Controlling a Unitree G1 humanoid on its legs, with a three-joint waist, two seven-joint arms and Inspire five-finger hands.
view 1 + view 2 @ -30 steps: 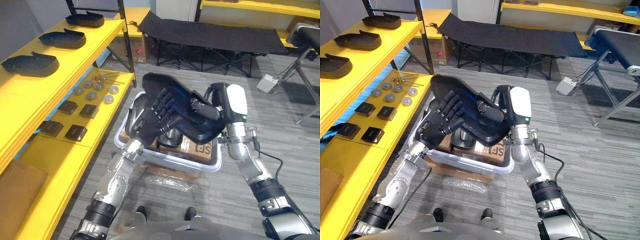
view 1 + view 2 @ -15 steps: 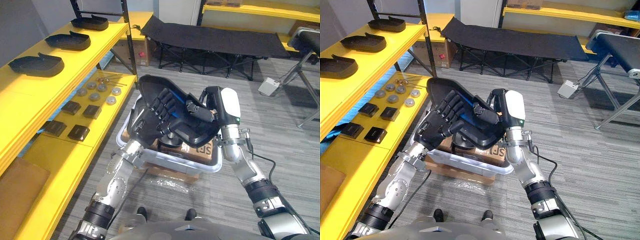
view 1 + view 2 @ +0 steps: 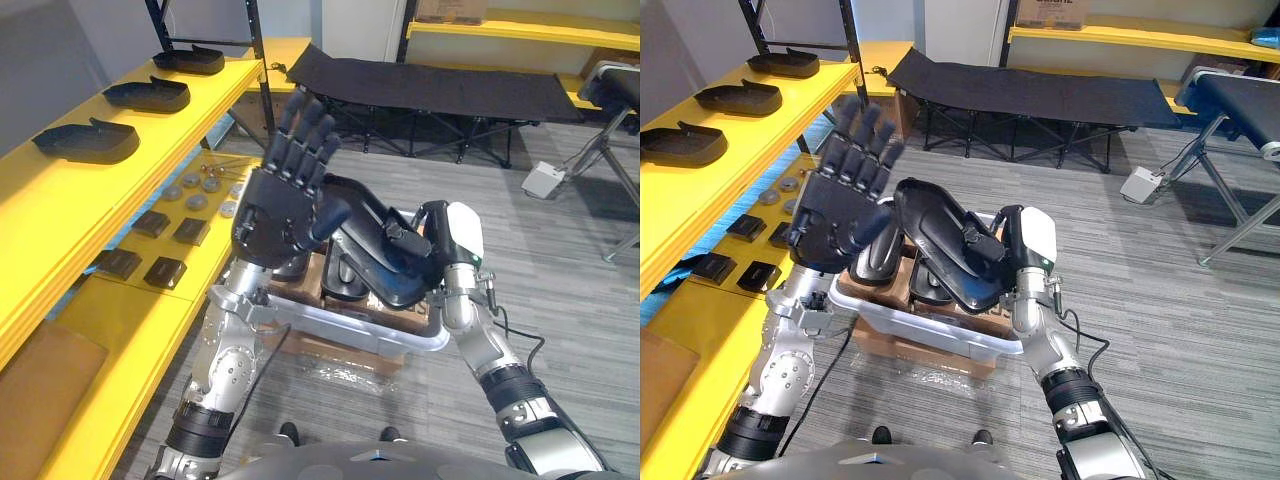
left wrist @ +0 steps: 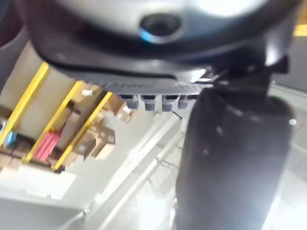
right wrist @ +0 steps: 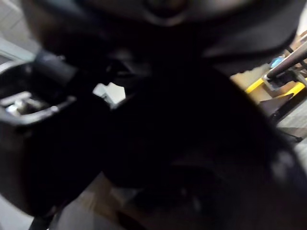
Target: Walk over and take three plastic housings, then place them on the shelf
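Fingers point(image 3: 300, 135) on the left hand point(image 3: 275, 210) spread wide, empty; right hand point(image 3: 405, 245) seemingly clamps the plastic housing point(image 3: 360, 230) over the bin point(image 3: 350, 325). Steady it underneath before the shelf point(image 3: 60, 200).

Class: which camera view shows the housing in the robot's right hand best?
The right eye view: the plastic housing shows nearly whole, held by the right hand. In the left eye view the open left hand covers part of it. The wrist views are too close to tell.

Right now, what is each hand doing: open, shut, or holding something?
Left hand: open, fingers straight, holding nothing.
Right hand: shut on the black curved plastic housing.
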